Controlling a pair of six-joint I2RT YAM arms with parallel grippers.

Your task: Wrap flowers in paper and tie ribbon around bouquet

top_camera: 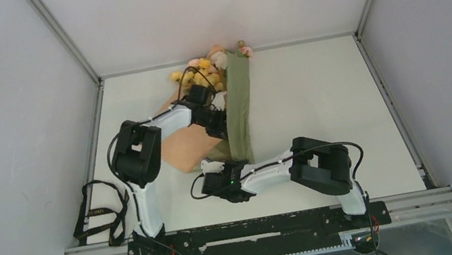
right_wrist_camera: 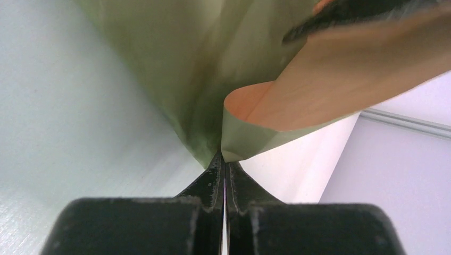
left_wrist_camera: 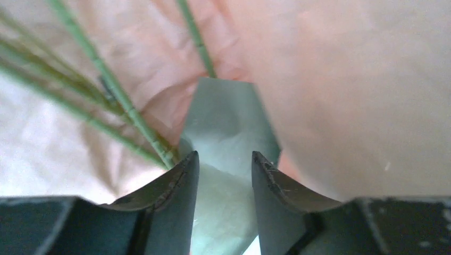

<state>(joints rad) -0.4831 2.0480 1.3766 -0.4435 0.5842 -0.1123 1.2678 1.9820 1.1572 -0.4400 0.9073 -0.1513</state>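
The flowers [top_camera: 204, 69] lie at the back of the table, heads away from me, on the paper [top_camera: 182, 149]. A long olive flap of the paper is folded over their right side. My left gripper [top_camera: 217, 121] hovers over the stems [left_wrist_camera: 106, 79] with its jaws apart [left_wrist_camera: 225, 159]; a green paper flap [left_wrist_camera: 228, 117] lies under the gap, not pinched. My right gripper [top_camera: 214, 167] is shut [right_wrist_camera: 224, 159] on the paper's near corner [right_wrist_camera: 234, 143], lifting it off the table. The black ribbon [top_camera: 96, 213] lies looped at the table's left edge.
Grey walls enclose the white table [top_camera: 315, 100] on three sides. The left arm's elbow [top_camera: 136, 154] rises over the bare table left of the paper; the right arm's elbow [top_camera: 321, 164] sits low at the front right.
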